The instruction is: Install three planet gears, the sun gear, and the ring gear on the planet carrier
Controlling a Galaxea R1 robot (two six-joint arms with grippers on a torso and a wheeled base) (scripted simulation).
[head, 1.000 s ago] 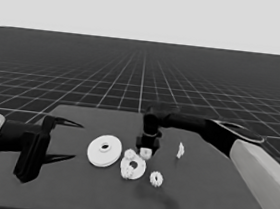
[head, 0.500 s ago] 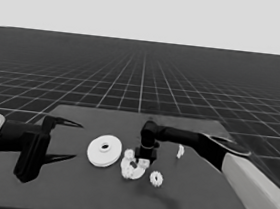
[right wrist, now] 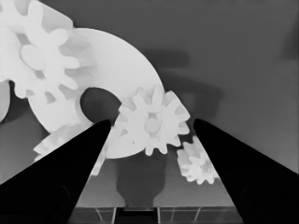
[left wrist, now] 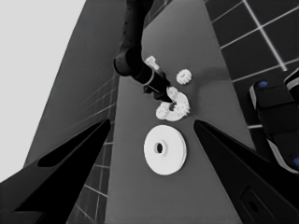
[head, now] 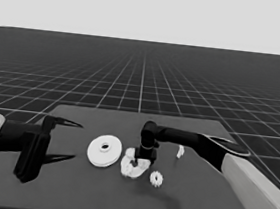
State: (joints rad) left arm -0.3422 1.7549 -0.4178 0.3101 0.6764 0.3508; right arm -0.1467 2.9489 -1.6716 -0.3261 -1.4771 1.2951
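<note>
My right gripper (head: pixel 140 161) is low over the smaller round part (right wrist: pixel 117 60), the planet carrier (head: pixel 126 164), with its fingers open. A planet gear (right wrist: pixel 152 123) sits between them on the part's rim, beside its centre hole. Two more gears (right wrist: pixel 37 60) (right wrist: pixel 60 142) rest on the same part. A fourth gear (head: pixel 156 178) lies loose on the table just right of it. I cannot tell which one is the sun gear. The larger round part, the ring gear (head: pixel 97 155), lies flat to the left. My left gripper (head: pixel 78 141) waits open at the table's left end.
A thin white piece (head: pixel 180 151) lies behind the right forearm, right of the gear cluster. The right arm (head: pixel 234 164) slants in from the lower right corner. Dark machinery with blue lights (left wrist: pixel 275 121) shows past the table's edge in the left wrist view.
The right gripper has moved down to the smaller round part, bringing a gear that now rests on it. The left arm has not moved.
</note>
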